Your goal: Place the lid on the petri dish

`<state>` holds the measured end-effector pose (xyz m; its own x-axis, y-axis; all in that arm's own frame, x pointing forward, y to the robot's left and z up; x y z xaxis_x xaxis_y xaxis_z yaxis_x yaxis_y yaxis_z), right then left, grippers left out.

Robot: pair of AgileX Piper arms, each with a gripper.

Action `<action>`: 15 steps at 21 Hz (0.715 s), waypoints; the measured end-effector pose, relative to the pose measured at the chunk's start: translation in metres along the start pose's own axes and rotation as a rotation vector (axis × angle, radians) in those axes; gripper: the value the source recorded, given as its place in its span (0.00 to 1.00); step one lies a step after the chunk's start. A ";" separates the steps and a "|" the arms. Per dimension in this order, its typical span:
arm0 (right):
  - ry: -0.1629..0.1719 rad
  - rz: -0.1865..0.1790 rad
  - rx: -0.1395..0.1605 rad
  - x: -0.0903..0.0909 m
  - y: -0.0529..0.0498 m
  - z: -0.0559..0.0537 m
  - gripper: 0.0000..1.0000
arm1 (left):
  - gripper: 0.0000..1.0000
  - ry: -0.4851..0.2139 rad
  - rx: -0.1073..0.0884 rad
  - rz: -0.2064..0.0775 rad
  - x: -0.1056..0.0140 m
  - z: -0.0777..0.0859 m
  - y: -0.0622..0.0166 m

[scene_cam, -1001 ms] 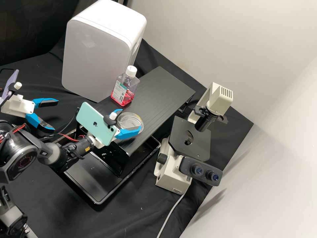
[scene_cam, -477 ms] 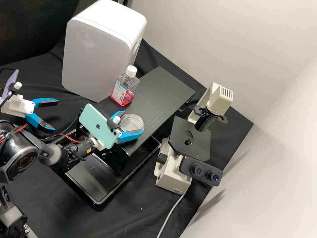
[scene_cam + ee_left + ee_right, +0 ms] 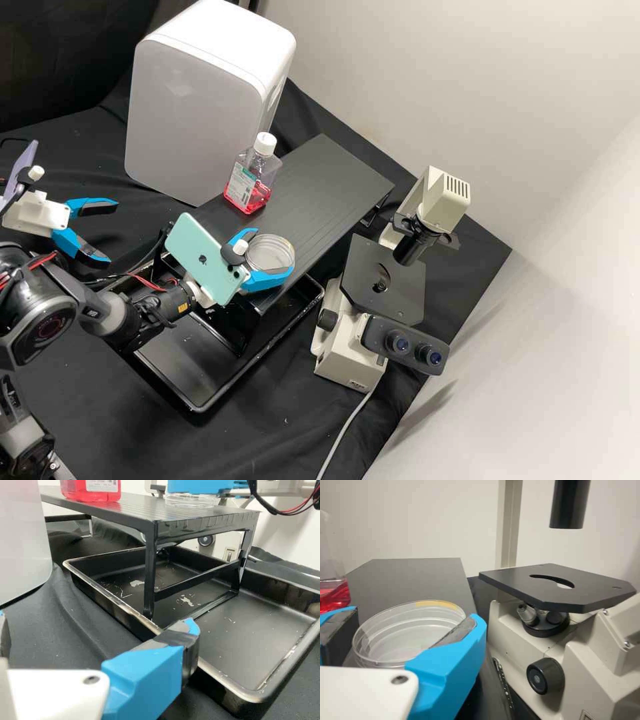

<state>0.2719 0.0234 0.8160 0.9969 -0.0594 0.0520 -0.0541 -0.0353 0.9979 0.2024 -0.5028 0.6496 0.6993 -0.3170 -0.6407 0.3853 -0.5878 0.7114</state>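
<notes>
Since it is round, the clear plastic petri-dish lid (image 3: 269,255) (image 3: 405,635) has no long axis. It lies close to level, its broad face turned up and parallel to the black slatted riser shelf (image 3: 327,187). It sits at the shelf's near end, on the side towards the white and black microscope (image 3: 387,300) and well apart from the flask of red liquid with a white cap (image 3: 250,177). We cannot separate lid from base beneath it, nor tell whether it touches the shelf top. The right gripper (image 3: 273,251), which carries a teal phone (image 3: 203,257), is clamped on the lid, with one blue finger against each side of the rim. The left gripper (image 3: 110,230) hangs over the black cloth-covered surface (image 3: 280,427) beside the black metal tray (image 3: 200,373), its fingers spread apart and holding nothing.

Compared with a second ago, the right gripper and the lid have slid together along the shelf towards the microscope. Half a second ago the lid looked tipped, and now it is flatter. The left gripper and the flask are where they were.
</notes>
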 end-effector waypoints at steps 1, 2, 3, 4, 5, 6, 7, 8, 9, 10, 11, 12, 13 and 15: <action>0.000 0.000 0.008 0.000 0.000 0.000 0.00 | 1.00 0.000 0.000 0.000 0.000 0.000 0.0000; -0.001 0.001 0.024 0.000 0.000 0.000 0.00 | 1.00 -0.001 0.000 0.000 0.000 0.000 -0.0001; -0.002 0.003 0.042 0.000 0.001 0.001 0.00 | 1.00 -0.001 0.000 0.000 0.000 0.000 -0.0001; -0.004 0.005 0.059 0.000 0.001 0.001 0.00 | 1.00 -0.001 0.000 0.000 0.000 0.000 -0.0001; -0.004 0.005 0.073 0.000 0.001 0.001 0.00 | 1.00 -0.001 0.000 0.000 0.000 0.000 -0.0001; -0.006 0.004 0.082 0.000 0.001 0.001 0.00 | 1.00 -0.004 0.001 -0.001 0.000 0.001 -0.0003; -0.003 0.004 0.089 -0.001 0.001 0.002 0.00 | 1.00 -0.007 0.002 -0.004 0.000 0.002 -0.0010; 0.002 0.010 0.098 -0.002 0.001 0.002 0.00 | 1.00 -0.006 0.001 -0.006 0.000 0.001 -0.0015; 0.012 0.014 0.102 -0.003 0.001 0.001 0.00 | 1.00 -0.007 0.001 -0.009 0.001 0.002 -0.0021; 0.026 0.021 0.109 -0.004 0.002 0.001 0.00 | 1.00 -0.009 0.002 -0.010 0.001 0.002 -0.0023; 0.042 0.030 0.114 -0.006 0.003 -0.001 0.00 | 1.00 -0.009 0.002 -0.010 0.001 0.002 -0.0023; 0.058 0.037 0.114 -0.007 0.003 -0.002 0.00 | 1.00 -0.009 0.002 -0.010 0.001 0.002 -0.0023; 0.079 0.048 0.114 -0.008 0.004 -0.004 0.00 | 1.00 -0.009 0.002 -0.010 0.001 0.002 -0.0023; 0.098 0.061 0.114 -0.008 0.006 -0.007 0.00 | 1.00 -0.009 0.002 -0.010 0.001 0.002 -0.0023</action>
<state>0.2638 0.0302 0.8215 0.9921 0.0331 0.1210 -0.1149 -0.1477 0.9823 0.2006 -0.5033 0.6468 0.6903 -0.3180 -0.6499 0.3908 -0.5921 0.7047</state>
